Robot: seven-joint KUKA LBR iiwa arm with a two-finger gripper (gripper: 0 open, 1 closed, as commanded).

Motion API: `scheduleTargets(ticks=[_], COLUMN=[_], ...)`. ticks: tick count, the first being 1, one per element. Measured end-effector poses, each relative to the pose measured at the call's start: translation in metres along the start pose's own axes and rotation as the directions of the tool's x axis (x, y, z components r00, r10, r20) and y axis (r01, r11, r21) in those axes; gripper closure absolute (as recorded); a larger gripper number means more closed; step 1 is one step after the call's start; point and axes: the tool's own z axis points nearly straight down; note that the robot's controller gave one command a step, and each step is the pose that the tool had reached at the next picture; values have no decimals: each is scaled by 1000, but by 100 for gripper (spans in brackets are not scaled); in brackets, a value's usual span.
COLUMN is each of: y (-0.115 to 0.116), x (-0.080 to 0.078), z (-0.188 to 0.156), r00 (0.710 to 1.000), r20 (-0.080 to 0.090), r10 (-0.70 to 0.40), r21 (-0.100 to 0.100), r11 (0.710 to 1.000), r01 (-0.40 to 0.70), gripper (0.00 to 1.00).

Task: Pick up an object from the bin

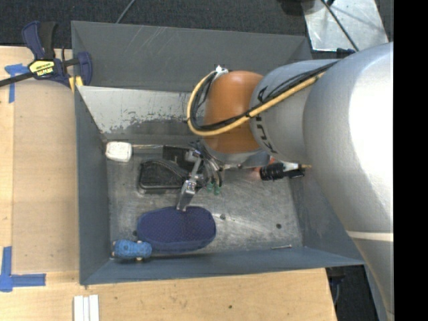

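bin [92, 199] | arm [334, 132] in from right | dark blue oval pad [177, 229] (near front wall) | black case [155, 176] behind

Dark blue oval pad [176, 231] — lying flat, low left in the bin [90, 179].

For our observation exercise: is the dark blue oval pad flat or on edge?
Flat: the dark blue oval pad shows its broad face up on the bin floor.

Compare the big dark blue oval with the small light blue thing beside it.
The dark blue oval is navy; the small light blue thing is brighter. The oval is far larger, flat and broad; the small thing is lumpy. The oval lies right by the gripper; the small thing lies by the front left corner. Both rest on the bin floor.
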Motion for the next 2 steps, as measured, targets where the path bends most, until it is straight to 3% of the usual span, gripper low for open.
scheduleTargets(ticks=[1, 2], y=[1, 0], x=[-3, -3], z=[-2, -43], r00=[1000, 1000], r20=[10, -10], r10=[0, -3], r21=[-4, 5], r11=[1000, 1000], r01=[0, 3], gripper=[100, 100])
